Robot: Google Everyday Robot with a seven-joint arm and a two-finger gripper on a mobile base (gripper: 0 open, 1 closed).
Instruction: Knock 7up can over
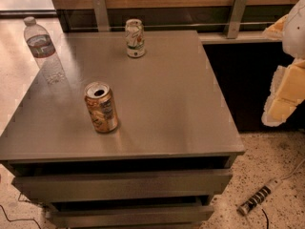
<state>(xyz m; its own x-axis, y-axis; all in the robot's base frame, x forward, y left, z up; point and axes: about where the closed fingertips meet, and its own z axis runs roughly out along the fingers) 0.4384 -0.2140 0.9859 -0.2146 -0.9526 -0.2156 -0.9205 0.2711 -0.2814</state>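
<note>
The 7up can (135, 38) stands upright on the grey tabletop (181, 104). It is close to the far edge, a little left of the middle of that edge. Its silver top rim points up, and the green and red markings face the camera.

The gripper (286, 87) is at the right side of the view, beyond the right edge of the tabletop and outside its far right corner. It is only partly in view, as white and yellowish parts, and it hangs above the dark space beside the cabinet. It touches nothing on the tabletop and is well apart from the 7up can. How far it is open I cannot tell, and no object is seen in its hold.

An orange-gold can (101, 107) with a bluish label stands upright in the left half of the tabletop, nearer to the near edge, and its top is opened. A clear water bottle (44, 46) stands upright near the middle of the left edge. The three containers are well apart from each other.

Under the near edge, two drawers (124, 185) are pulled out slightly. A power strip (259, 197) lies on the speckled floor (271, 161), below the near right corner.
</note>
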